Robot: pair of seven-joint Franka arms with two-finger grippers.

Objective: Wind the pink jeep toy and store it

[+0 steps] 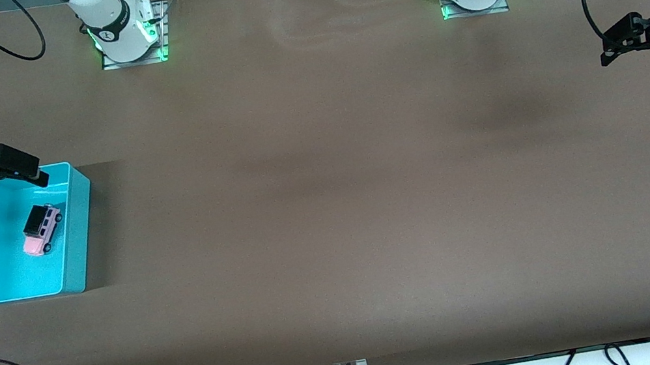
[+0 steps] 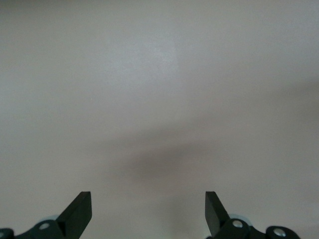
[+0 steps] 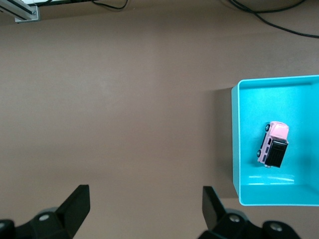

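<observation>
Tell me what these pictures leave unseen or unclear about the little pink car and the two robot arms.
- Pink jeep toy in the turquoise bin: any winding part is too small to see in the front and right wrist views.
- Right gripper, high above the table beside the bin: its arm is cut off by the front view's edge.
- Left gripper, waiting at its own end of the table: its arm is cut off too, and its wrist view shows only bare table.

The pink jeep toy (image 3: pixel 273 144) lies inside the turquoise bin (image 3: pixel 235 149).
</observation>
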